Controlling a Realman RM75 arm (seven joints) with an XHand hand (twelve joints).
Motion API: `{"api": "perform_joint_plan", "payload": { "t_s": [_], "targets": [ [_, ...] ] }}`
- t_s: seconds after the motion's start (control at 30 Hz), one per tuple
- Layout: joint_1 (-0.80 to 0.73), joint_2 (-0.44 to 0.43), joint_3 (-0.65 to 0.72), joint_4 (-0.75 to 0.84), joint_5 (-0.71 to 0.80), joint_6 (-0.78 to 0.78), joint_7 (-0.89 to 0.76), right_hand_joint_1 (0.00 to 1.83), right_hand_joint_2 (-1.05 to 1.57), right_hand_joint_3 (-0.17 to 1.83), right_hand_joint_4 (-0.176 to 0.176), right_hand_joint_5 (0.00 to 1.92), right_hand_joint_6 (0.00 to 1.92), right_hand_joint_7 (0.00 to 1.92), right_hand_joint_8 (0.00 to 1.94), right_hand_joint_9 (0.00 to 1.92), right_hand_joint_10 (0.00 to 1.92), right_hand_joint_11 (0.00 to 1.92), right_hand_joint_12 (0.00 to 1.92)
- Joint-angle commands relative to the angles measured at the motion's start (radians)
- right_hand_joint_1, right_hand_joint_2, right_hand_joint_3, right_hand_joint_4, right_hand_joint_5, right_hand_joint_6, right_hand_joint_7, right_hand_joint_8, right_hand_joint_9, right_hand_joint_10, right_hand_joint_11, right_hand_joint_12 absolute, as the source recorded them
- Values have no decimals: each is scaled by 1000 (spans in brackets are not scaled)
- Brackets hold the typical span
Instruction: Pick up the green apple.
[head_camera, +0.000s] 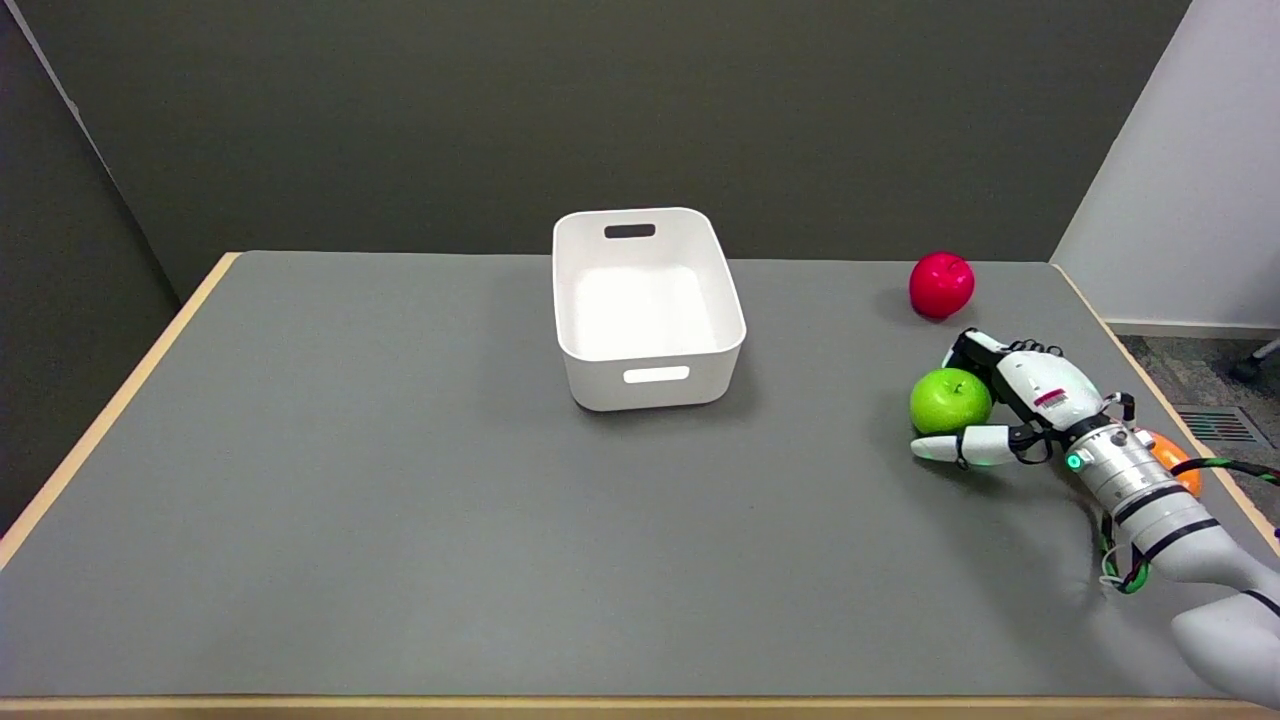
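Note:
The green apple (948, 399) rests on the grey table (400, 500) at the right side. My right hand (1020, 400) lies low against the apple's right flank, reaching in from the lower right. Its thumb (955, 446) stretches out along the apple's near side, and the other fingers (975, 350) curve round the far side. The fingers are apart and cup the apple without visibly closing on it. The apple's right side is in view.
A red apple (941, 284) sits further back on the right. An orange fruit (1172, 462) lies half hidden behind my wrist near the table's right edge. A white bin (648, 308), nothing in it, stands at centre back.

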Motion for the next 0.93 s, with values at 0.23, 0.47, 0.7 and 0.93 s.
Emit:
{"api": "perform_joint_plan", "payload": {
  "t_s": [0.23, 0.47, 0.7, 0.93],
  "targets": [
    [33, 12, 42, 281, -10, 172, -2, 1158, 1183, 279, -176, 602, 1561, 658, 1595, 881, 1733, 673, 1919],
    [181, -66, -19, 401, -33, 164, -58, 1156, 1176, 305, -176, 593, 1575, 652, 1612, 877, 1793, 664, 1921],
    [419, -150, -204, 352, -87, 109, -85, 1148, 1178, 325, -176, 578, 1601, 636, 1641, 874, 1861, 648, 1921],
    [678, -219, -437, 197, -87, -35, -131, 1147, 1172, 340, -176, 576, 1607, 634, 1650, 877, 1906, 651, 1921]
  ]
}}
